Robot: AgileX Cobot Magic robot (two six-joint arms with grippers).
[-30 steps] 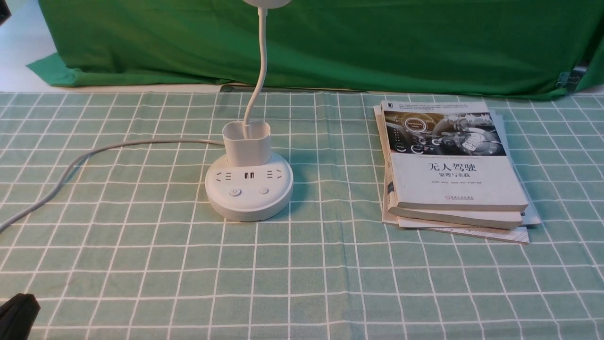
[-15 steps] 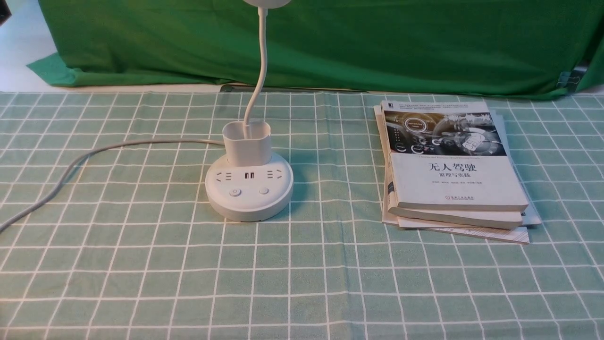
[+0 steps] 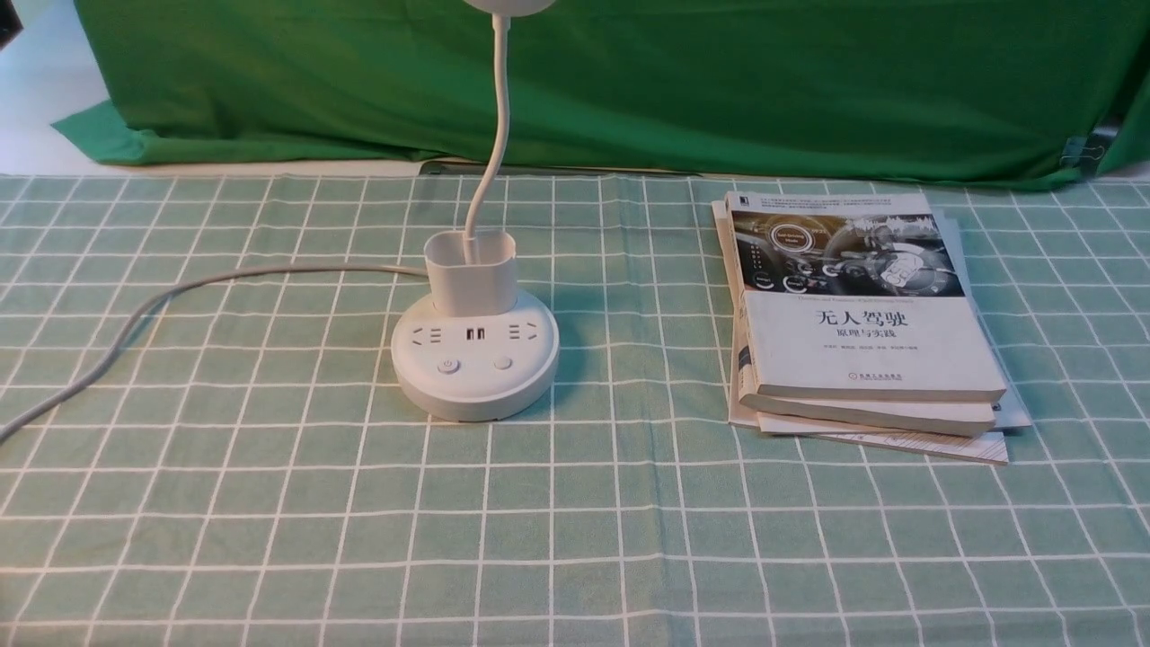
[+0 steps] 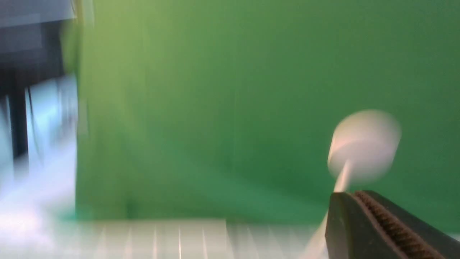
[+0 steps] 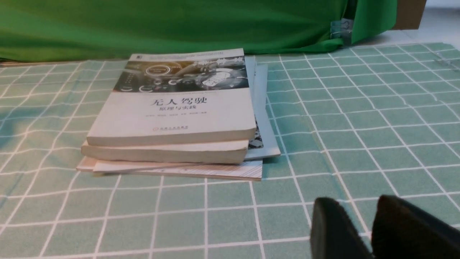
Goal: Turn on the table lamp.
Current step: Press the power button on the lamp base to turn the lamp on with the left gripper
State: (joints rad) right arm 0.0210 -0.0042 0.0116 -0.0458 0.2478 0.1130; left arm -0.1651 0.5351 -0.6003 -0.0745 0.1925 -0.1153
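Backdrop: a green cloth (image 3: 719, 90) hangs across the far side, its hem bunched on the table edge.
Tablecloth: pale green with a white grid (image 3: 269, 503), covering the whole table.
Books: a stack of books (image 3: 862, 341) lies flat on the robot's right, well apart from the lamp; the top cover carries a dark dashboard photo and Chinese lettering.
Table lamp: the white table lamp (image 3: 474, 359) stands upright left of centre, directly on the cloth. Its round base bears sockets and USB ports, and a cup holder (image 3: 470, 274) rises at the back. The thin gooseneck (image 3: 494, 135) climbs out of the cup to the head (image 3: 508, 4), mostly cut off by the frame top. I see no glow from it.
Cable: a grey cord (image 3: 180, 292) runs from the base and curves off to the left.
Right gripper: the right gripper (image 5: 361, 216) sits low over bare cloth near the books, its jaws drawn close with only a sliver between, holding nothing.
Left gripper: the left gripper (image 4: 377, 223) shows one ribbed finger in a blurred view, the lamp head beyond it; its jaws are closed together.
Buttons: two small round buttons (image 3: 447, 366) sit at the base's front, untouched.
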